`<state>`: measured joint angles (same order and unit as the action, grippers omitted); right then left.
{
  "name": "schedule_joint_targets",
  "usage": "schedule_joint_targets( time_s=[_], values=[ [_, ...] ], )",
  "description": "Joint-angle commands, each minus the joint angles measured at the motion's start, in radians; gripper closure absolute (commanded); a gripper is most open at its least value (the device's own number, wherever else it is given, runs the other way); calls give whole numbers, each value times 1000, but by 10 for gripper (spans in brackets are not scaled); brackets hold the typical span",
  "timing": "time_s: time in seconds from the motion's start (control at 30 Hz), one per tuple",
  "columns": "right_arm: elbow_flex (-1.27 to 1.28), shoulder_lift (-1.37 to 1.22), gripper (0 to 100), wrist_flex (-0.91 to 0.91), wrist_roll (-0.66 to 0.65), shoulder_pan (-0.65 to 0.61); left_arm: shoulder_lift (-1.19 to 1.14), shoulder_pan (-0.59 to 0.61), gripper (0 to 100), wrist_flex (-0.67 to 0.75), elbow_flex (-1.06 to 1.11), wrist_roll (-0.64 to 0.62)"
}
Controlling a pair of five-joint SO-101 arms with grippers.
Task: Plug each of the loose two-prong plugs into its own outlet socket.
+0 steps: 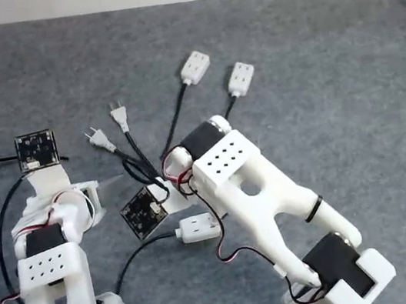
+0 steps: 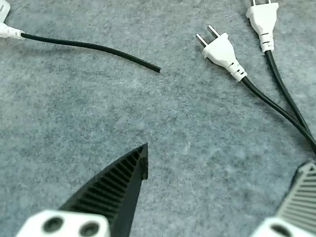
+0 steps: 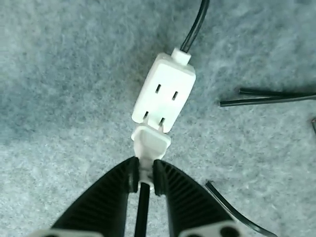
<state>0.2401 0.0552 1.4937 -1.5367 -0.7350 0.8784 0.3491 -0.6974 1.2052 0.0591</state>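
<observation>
The right gripper [image 3: 144, 175] pinches a white plug [image 3: 150, 142] by its neck. The plug's 2 prongs meet the nearest pair of slots in a white socket [image 3: 165, 94] lying on grey carpet [image 3: 59, 74]; how deep they sit is unclear. The left gripper [image 2: 222, 173] hangs spread wide over the carpet, apart from that socket. Beyond the socket lie a first loose plug [image 2: 220, 49] and a second loose plug [image 2: 262, 19], side by side. Farther beyond it lie a first spare socket [image 1: 195, 66] and a second spare socket [image 1: 240, 77].
</observation>
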Motion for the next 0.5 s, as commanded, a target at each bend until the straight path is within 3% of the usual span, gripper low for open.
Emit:
schedule_joint_targets(
  time_s=[0.0, 0.2, 0.47],
  values=[
    [2, 13, 991, -21, 32, -39, 5, 10, 567, 18, -53, -11],
    [8, 13, 991, -45, 40, -53, 5, 15, 567, 18, -54, -11],
    [10, 13, 991, -39, 40, -71, 4, 130, 567, 18, -90, -94]
  ],
)
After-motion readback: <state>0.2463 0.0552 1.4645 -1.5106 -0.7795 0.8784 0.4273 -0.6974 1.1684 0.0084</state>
